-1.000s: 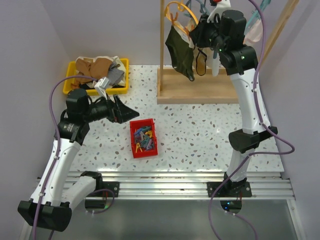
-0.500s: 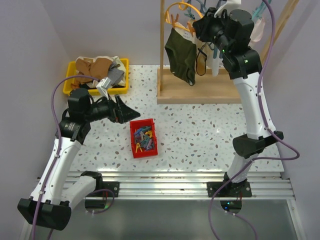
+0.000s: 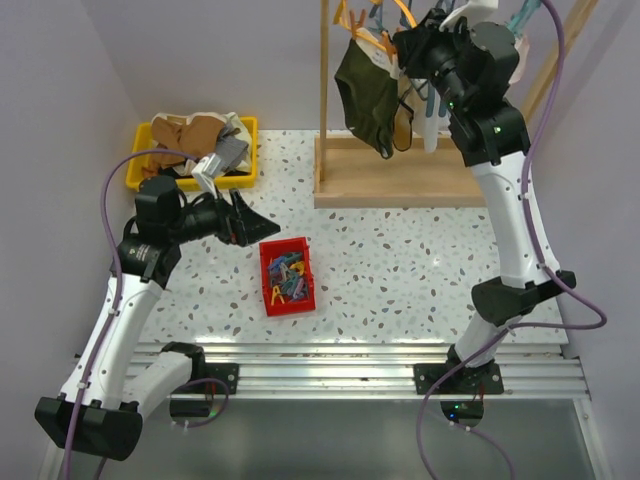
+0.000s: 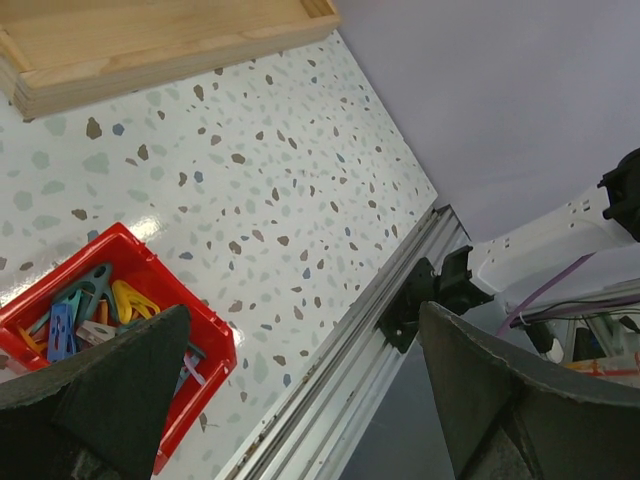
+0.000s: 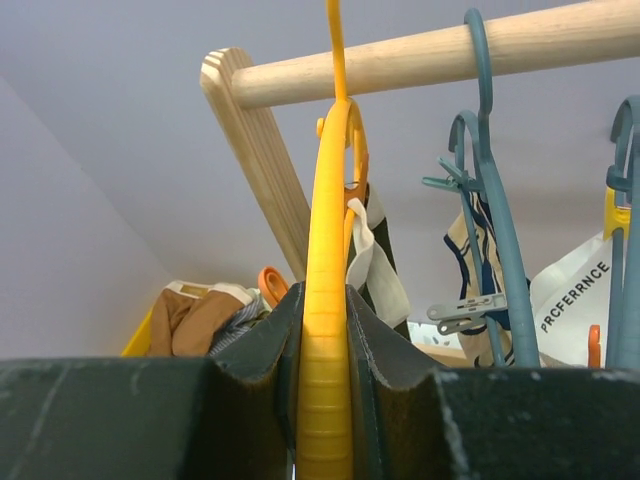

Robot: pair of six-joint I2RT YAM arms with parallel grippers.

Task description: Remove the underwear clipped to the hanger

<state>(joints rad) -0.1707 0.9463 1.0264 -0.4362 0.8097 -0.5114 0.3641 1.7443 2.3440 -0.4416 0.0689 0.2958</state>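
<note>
A dark green pair of underwear [image 3: 365,95] hangs clipped to an orange-yellow hanger [image 3: 352,22] near the wooden rack's upright post. My right gripper [image 3: 408,42] is shut on that hanger; in the right wrist view the yellow hanger [image 5: 328,300] runs up between my two fingers, its hook by the wooden rail [image 5: 420,55]. My left gripper [image 3: 255,222] is open and empty, well above the table beside the red bin; its fingers [image 4: 100,390] frame the left wrist view.
A red bin [image 3: 287,275] of coloured clothespins sits mid-table. A yellow bin [image 3: 140,150] of removed clothes stands at the back left. The rack's wooden base [image 3: 395,180] lies at the back. Teal hangers [image 5: 490,200] with other garments hang to the right.
My right arm has risen and shifted right, lifting the orange hanger and the green underwear higher along the rack. The left arm has stayed still.
</note>
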